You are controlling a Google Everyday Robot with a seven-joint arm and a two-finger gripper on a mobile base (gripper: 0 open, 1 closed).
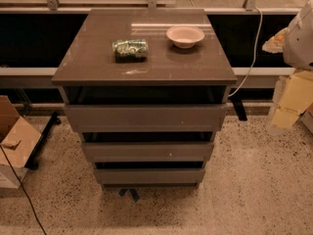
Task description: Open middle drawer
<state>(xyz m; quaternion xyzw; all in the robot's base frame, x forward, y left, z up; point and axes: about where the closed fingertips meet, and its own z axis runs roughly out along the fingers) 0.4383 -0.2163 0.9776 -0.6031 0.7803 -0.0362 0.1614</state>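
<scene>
The middle drawer (146, 151) is the second of three grey-brown flat fronts on a cabinet, with a tiny pale speck right of centre. It sits in line with the other fronts, a dark gap above it. The top drawer (145, 117) is taller, and the lowest drawer (149, 176) is narrower. My gripper (289, 101) shows as pale yellowish parts at the right edge, below the white arm (299, 35). It is well to the right of the cabinet, about level with the top drawer, and touches nothing.
On the cabinet top (88, 62) lie a green can (130, 48) and a white bowl (185, 35). A cardboard box (14, 141) stands on the floor at left. A white cable (250, 53) hangs at right. Blue tape (128, 194) marks the speckled floor in front.
</scene>
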